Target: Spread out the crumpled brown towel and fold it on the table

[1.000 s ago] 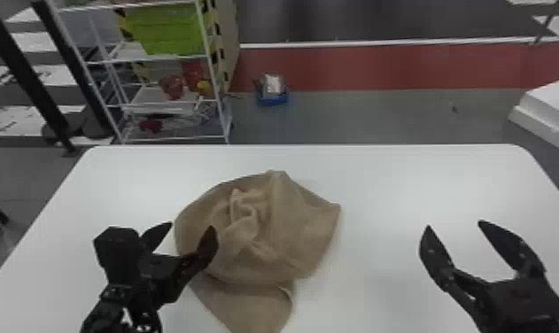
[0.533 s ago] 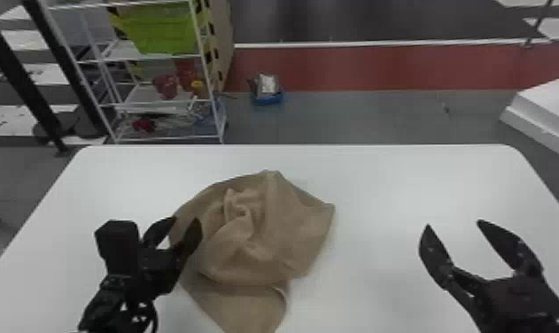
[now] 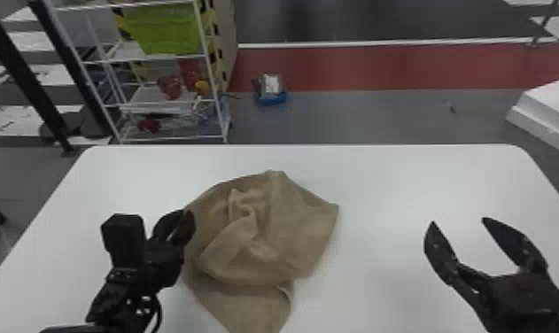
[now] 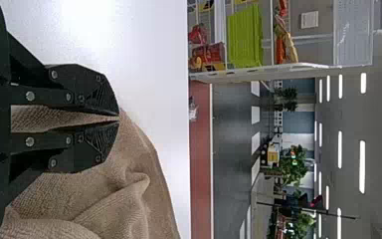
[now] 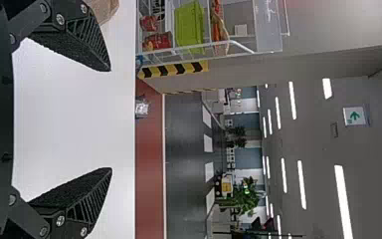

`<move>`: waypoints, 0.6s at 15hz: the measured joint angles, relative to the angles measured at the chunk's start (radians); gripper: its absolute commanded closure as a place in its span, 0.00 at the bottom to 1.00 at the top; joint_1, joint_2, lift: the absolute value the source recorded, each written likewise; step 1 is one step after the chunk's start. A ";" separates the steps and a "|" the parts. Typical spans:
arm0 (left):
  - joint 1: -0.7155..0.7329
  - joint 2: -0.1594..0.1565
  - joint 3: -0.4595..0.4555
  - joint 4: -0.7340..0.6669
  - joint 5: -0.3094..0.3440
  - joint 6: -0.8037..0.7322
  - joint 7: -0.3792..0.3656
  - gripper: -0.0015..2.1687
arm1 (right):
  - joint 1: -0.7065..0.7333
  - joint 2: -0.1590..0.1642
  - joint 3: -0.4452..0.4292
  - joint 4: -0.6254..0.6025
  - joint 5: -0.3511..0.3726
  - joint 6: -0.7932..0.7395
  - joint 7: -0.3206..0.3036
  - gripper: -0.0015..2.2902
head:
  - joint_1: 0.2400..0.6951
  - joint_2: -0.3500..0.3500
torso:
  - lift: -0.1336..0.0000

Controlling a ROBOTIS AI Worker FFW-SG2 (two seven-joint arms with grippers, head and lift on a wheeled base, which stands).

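The brown towel is spread in a crumpled heap left of centre in the head view, its longer run going from mid-frame to the bottom edge. Its left edge is met by the left gripper, so the bulk lies to that gripper's right; the right gripper, held wide, is set well apart at lower right. In the left wrist view, cloth is seen behind nearly meeting fingers, a detail left unclear from the head view.

Black ribbed jaws, silver screws, a looped black cable
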State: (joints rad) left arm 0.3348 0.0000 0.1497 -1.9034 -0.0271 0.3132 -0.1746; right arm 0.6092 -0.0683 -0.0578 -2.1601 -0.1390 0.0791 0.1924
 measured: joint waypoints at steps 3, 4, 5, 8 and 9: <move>-0.015 0.000 -0.001 0.009 -0.021 0.007 -0.005 0.23 | -0.002 -0.001 -0.005 0.003 -0.006 -0.003 0.007 0.08 | 1.00 0.61 | 0.07; -0.020 0.000 -0.001 0.013 -0.030 0.015 -0.011 0.23 | -0.002 -0.001 -0.005 0.005 -0.008 -0.006 0.007 0.08 | 1.00 0.61 | 0.07; -0.023 0.000 -0.001 0.015 -0.035 0.024 -0.019 0.23 | -0.002 -0.001 -0.006 0.007 -0.011 -0.008 0.008 0.08 | 1.00 0.61 | 0.07; -0.032 0.000 0.000 0.028 -0.040 0.057 -0.040 0.42 | -0.001 -0.001 -0.008 0.009 -0.022 -0.017 0.010 0.08 | 1.00 0.60 | 0.07; -0.035 0.000 0.000 0.032 -0.041 0.073 -0.048 0.52 | 0.001 -0.001 -0.009 0.008 -0.024 -0.020 0.010 0.08 | 1.00 0.60 | 0.07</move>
State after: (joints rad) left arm 0.3001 0.0000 0.1499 -1.8710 -0.0679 0.3867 -0.2228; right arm 0.6098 -0.0690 -0.0672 -2.1517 -0.1633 0.0596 0.2025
